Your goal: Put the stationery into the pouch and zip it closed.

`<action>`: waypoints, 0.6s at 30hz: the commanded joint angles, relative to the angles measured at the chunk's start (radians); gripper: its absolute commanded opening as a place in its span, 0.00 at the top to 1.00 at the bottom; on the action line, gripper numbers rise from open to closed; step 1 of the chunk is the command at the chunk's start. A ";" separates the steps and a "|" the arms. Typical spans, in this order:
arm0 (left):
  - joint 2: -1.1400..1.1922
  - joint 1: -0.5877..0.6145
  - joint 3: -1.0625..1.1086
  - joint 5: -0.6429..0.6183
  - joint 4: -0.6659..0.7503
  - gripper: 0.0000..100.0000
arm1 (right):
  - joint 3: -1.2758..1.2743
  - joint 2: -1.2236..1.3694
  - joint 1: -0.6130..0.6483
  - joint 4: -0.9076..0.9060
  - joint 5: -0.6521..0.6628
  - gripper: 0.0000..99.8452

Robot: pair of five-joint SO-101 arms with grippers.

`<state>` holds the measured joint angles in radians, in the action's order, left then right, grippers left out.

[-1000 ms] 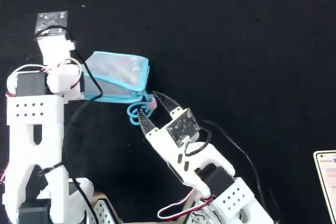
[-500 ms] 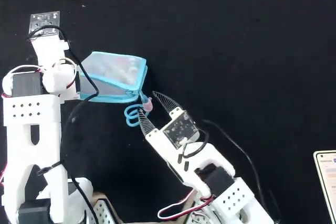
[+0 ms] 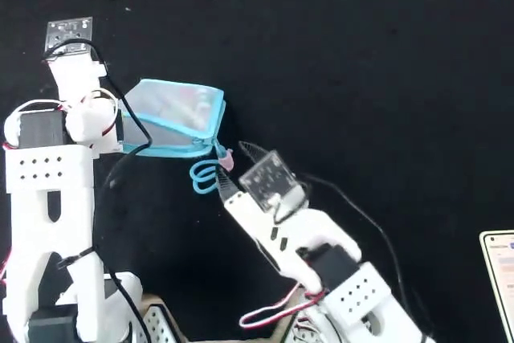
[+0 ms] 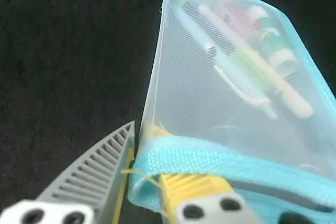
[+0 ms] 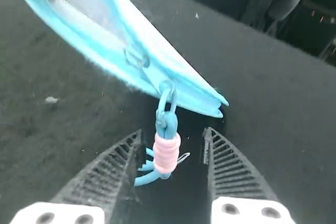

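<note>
A blue-edged mesh pouch (image 3: 178, 115) is held up above the black table with pens (image 4: 247, 64) showing through its mesh. My left gripper (image 4: 149, 169) is shut on the pouch's zip edge at its left end (image 3: 122, 132). From the slider (image 5: 134, 56) near the pouch's other end hangs a blue cord pull with a pink bead (image 5: 167, 153). My right gripper (image 5: 170, 153) is open, one finger on each side of the pink bead (image 3: 227, 159) and not touching it. In the high view the right gripper (image 3: 232, 164) sits just off the pouch's lower right corner.
A phone with a lit white screen lies at the table's right edge. The black tablecloth (image 3: 377, 78) stretches wide beyond and to the right of the pouch. Dark furniture stands behind the table's far edge (image 5: 283, 3).
The left arm pulled the pouch slightly left a second ago, then held still. The right gripper has tipped forward over the bead and its fingers have kept the same gap.
</note>
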<state>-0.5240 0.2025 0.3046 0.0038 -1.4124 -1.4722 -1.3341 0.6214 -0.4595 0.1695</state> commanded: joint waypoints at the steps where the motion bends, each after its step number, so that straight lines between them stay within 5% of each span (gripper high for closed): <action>1: 0.002 -0.008 -0.004 -0.003 -0.002 0.97 | 0.065 0.179 -0.018 0.160 0.009 0.83; 6: 0.002 -0.007 0.005 -0.003 -0.002 0.97 | 0.050 0.331 -0.018 0.365 0.009 0.83; 12: 0.002 -0.007 0.005 -0.002 -0.002 0.97 | 0.051 0.354 -0.018 0.399 0.011 0.83; 16: 0.002 -0.004 0.005 0.000 -0.002 0.97 | 0.054 0.354 -0.032 0.394 0.017 1.00; 18: 0.002 -0.002 0.005 0.000 -0.005 0.97 | 0.056 0.354 -0.052 0.393 0.017 0.99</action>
<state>-0.5240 0.2025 0.3046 0.0038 -1.4124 -1.4661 -0.9858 0.6107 -0.0913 0.1757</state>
